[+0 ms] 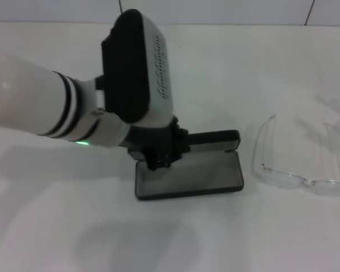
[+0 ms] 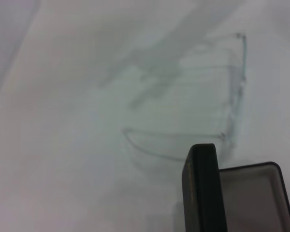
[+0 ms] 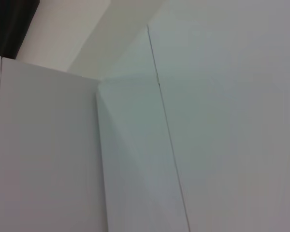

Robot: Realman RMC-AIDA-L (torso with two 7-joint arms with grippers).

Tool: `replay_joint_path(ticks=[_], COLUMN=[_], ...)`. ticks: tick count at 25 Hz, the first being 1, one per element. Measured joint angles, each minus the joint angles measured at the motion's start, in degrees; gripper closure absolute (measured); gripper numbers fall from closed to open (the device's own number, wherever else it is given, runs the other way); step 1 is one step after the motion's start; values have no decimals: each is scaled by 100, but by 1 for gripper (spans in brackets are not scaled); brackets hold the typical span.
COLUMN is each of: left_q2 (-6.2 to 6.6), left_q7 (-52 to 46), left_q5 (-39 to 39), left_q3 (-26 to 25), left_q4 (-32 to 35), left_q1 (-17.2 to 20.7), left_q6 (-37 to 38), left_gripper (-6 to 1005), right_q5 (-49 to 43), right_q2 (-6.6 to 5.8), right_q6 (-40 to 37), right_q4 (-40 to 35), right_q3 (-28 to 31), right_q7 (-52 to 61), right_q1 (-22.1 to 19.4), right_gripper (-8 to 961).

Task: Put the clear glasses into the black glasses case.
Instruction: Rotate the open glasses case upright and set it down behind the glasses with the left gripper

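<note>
The left gripper sits at the open case, at its lid's left end; whether it grips the lid, I cannot tell. The glasses lie on the tabletop to the case's right, long axis crosswise, arms unfolded, nothing between them. The right gripper is out of sight.
</note>
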Motion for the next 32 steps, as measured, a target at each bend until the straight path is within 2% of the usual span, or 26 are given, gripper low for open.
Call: replay_joint_path(ticks=[7, 10, 24, 32], left_q2=[-13, -21, -40, -35], left_q7=[-64, -168, -607, -610], left_q5=[553, 659, 1096, 1145], left_q3=[935, 1124, 1819, 1905], left_q4=[-146, -217, -475, -479], left_q1=[30, 6, -67, -17], left_q6=[-1046, -1311, -2050, -2136], left_gripper=[742, 734, 698, 677], right_q5=[-1, -2, -6, -6], right_q2=[16, 17, 24, 39], right_q6=[-38, -51, -145, -215], right_q4=[0, -1, -2, -2], right_q3=[130, 153, 294, 294], right_q7=[-4, -5, -4, -4], right_q1=[-43, -58, -117, -154], right_gripper=[205, 207, 212, 216])
